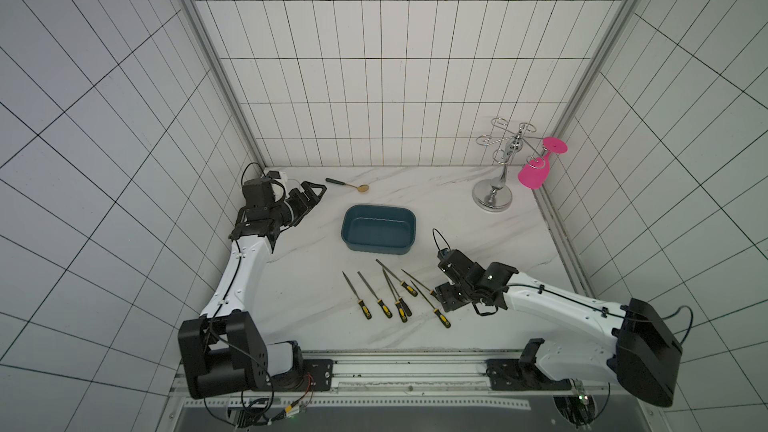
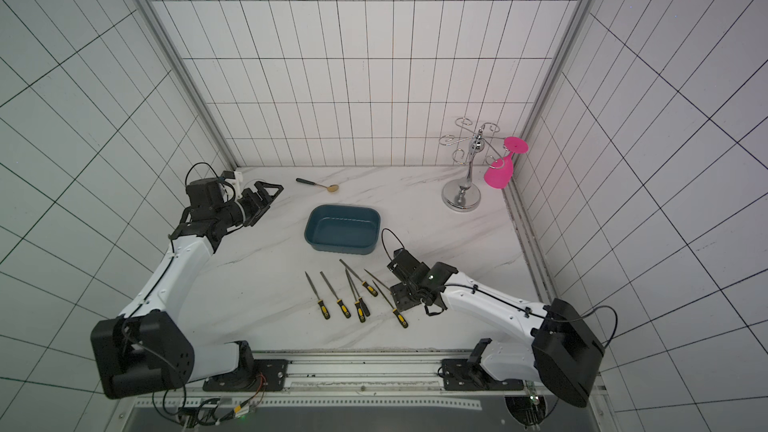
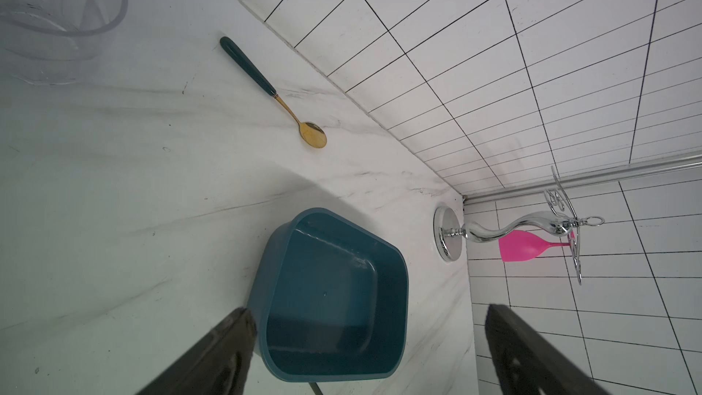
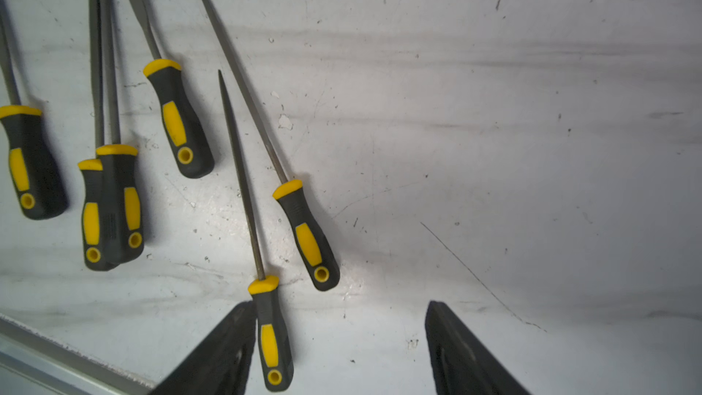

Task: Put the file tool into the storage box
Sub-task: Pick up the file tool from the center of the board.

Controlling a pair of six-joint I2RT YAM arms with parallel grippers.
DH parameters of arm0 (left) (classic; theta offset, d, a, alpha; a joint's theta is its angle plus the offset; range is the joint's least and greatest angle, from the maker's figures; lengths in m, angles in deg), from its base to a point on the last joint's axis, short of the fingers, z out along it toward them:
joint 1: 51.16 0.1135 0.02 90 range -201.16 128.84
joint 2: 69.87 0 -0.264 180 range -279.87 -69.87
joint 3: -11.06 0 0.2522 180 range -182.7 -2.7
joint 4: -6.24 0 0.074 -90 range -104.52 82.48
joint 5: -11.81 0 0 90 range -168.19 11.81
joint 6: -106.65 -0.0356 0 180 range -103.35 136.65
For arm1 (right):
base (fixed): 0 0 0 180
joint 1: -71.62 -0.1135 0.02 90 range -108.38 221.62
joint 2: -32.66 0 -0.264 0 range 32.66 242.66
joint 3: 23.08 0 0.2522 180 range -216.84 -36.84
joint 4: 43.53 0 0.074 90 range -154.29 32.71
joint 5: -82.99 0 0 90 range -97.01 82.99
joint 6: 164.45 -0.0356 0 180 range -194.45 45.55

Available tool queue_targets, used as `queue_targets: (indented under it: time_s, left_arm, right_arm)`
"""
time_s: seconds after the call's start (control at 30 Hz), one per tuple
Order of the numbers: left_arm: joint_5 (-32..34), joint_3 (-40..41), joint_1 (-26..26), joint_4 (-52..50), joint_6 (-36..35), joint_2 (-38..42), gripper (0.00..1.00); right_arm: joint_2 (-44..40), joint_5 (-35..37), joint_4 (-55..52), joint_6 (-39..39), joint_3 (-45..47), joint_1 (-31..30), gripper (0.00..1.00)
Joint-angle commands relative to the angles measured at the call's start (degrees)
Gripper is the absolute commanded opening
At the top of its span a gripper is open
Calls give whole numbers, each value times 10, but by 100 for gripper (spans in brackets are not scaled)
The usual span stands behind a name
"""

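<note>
At the left of a top view the left gripper [image 1: 309, 198] hangs near the back corner of the surface [image 1: 457, 226]; in its wrist view the jaws stand wide apart with nothing in them. At the centre of the frame sits the storage box [image 1: 379, 227], open side up and empty, well apart from both arms. Below it a row of files [image 1: 384, 308] lies flat on the surface, none of them in the box yet. At the right end of that row is the right gripper [image 4: 340, 303], low over the surface; its jaws are apart and clamp nothing. The nearest file [image 4: 270, 340] has its handle between them, just beside one finger [image 4: 228, 343] and far from the other.

That off-centre lie is the main risk, as I judge it; a squeeze from here may shove or roll the handle rather than seat it, and the neighbouring file [image 4: 307, 233], lying close, could be knocked. The file looks about as long as the box; held by the handle, its tip may catch the rim or end up propped over it.
</note>
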State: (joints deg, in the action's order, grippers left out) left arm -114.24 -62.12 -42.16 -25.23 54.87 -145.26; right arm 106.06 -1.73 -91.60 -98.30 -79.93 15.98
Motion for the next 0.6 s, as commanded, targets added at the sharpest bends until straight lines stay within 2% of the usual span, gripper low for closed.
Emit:
queue_targets:
  time_s: [0.0,0.1,0.27,0.4,0.57]
  left_arm:
    - [-11,0,0,15,5,-5,98]
    - [-13,0,-1,14,9,-9,98]
    - [-18,1,-13,14,11,-17,98]
    - [-28,-3,-43,13,15,-39,98]
    - [-44,-35,-52,-35,-7,-60,98]
  right_arm:
    - [23,6,37,-8,14,-5,73]
    - [34,-4,43,-1,10,-6,73]
    - [65,22,31,12,6,-12,71]
    - [85,28,52,22,7,-23,71]
    - [112,52,58,20,3,-29,68]
